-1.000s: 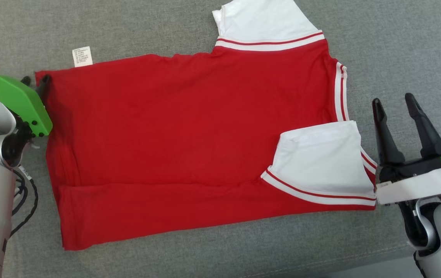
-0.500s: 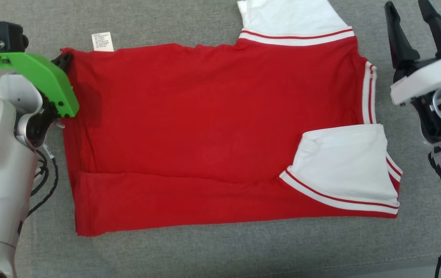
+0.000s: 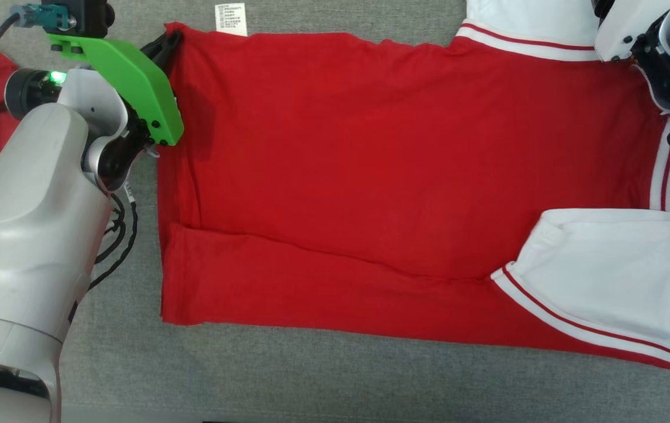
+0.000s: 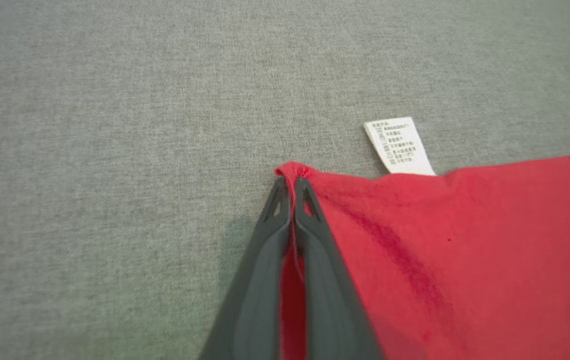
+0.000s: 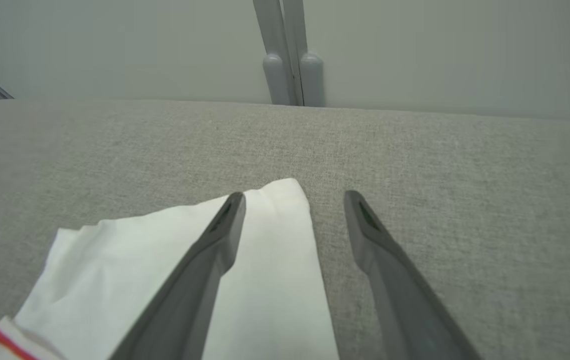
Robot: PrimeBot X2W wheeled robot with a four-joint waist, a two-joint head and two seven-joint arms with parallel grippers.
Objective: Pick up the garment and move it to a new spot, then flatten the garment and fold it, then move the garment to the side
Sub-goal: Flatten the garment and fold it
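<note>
We saw garment [image 3: 370, 176] flat, near edge folded; left gripper [image 4: 289, 187] pinched its corner, right gripper [image 5: 294, 198] spread over sleeve [image 5: 115, 270]; more folding left.

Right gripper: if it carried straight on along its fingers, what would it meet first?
Probably the grey cushion just past the white sleeve. The right gripper is open, framing the sleeve's tip. Height is unclear, so it might brush the sleeve first.

Right gripper [image 5: 294, 197] fingers spread apart over the garment [image 5: 270, 285], white sleeve end, red stripe at the corner. One finger over cloth, other over grey cushion [image 5: 464, 200]. Grey post [image 5: 289, 60] behind.
</note>
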